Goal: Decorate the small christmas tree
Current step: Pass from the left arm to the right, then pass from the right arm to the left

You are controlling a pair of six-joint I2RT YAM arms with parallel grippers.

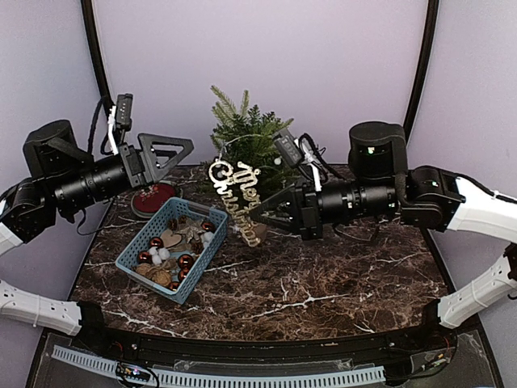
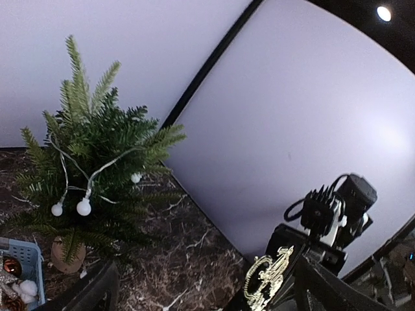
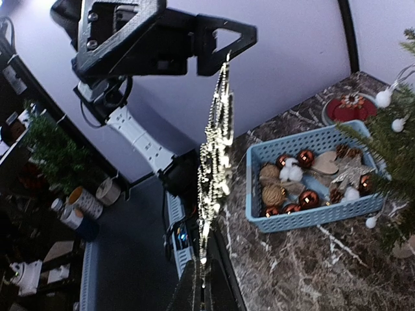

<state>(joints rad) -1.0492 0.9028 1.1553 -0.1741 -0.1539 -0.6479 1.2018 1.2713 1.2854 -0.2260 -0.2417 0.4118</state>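
Small christmas tree (image 1: 246, 133) near bauble-filled blue basket (image 1: 145, 229); left pincer (image 1: 184, 153) agape, right pincer (image 1: 260, 214) tight on sign (image 1: 236, 190)

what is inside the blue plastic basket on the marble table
Shiny red-brown baubles, white fluffy balls, a tan woven ball and pale wooden cutouts fill the blue plastic basket. Its floor and anything beneath that pile are covered.

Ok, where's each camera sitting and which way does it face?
Top external: above and behind the bases, looking down on the table; both arms show.
Left wrist: on the left tool, facing the small christmas tree; open fingers show.
Right wrist: on the right tool, facing the blue basket; shut on the gold Merry Christmas sign.
Both wrist views share sign and tree.
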